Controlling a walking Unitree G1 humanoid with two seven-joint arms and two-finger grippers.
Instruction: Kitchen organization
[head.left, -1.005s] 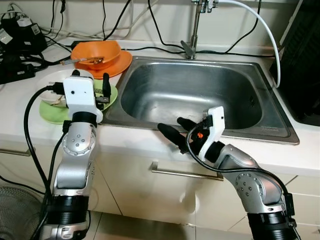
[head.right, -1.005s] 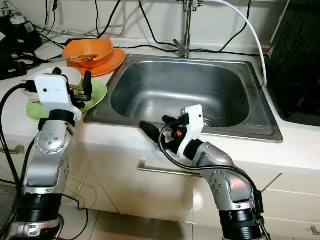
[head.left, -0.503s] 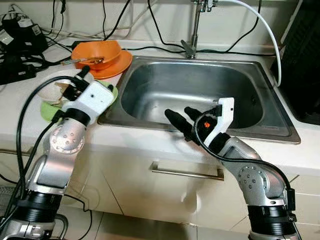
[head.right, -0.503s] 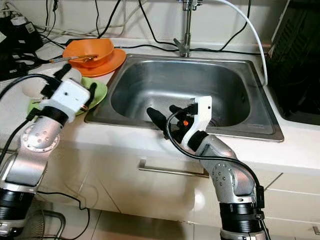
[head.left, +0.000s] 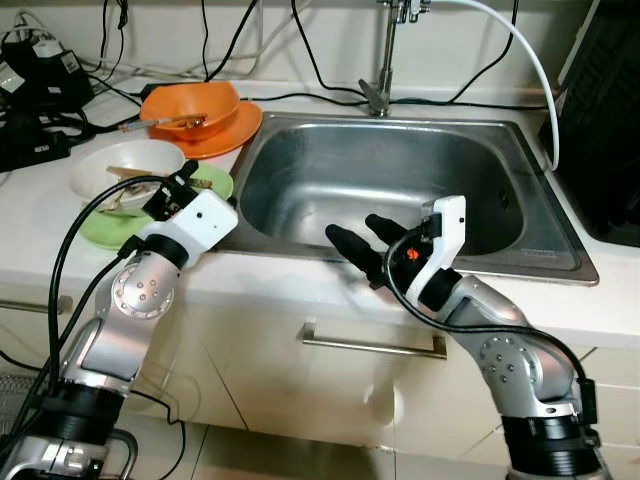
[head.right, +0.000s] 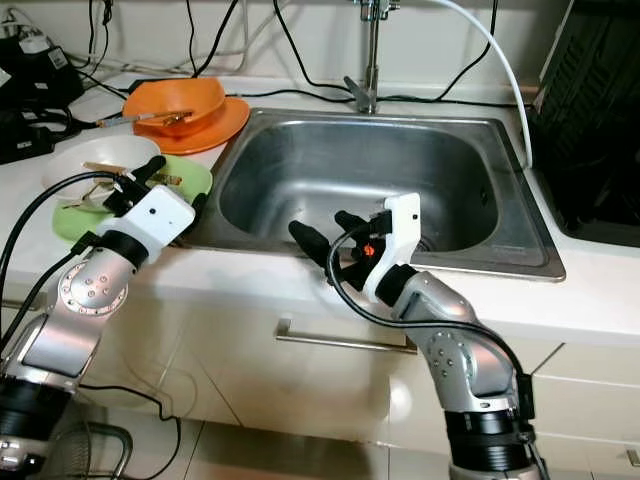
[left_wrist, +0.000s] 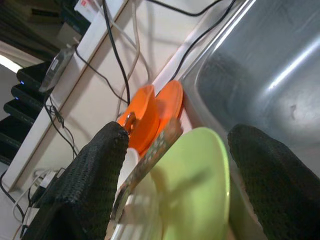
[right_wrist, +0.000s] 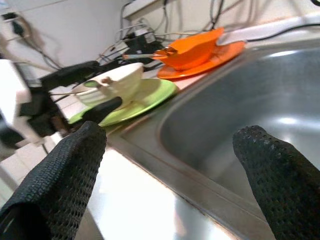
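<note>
White bowl (head.left: 125, 170) on the green plate (head.left: 110, 228), near the desk's left front edge, could tip if the spread-open left tool (head.left: 176, 190) clips it; right tool (head.left: 362, 250) gapes empty at the sink (head.left: 500, 255) front rim.

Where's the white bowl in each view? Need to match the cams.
Left eye view: white bowl at left on the counter, on the green plate, just beyond the left gripper.
Right eye view: far left, same plate.
Left wrist view: bottom edge, between the fingers.
Right wrist view: left of centre.
Shared landmark: orange bowl behind it.
</note>
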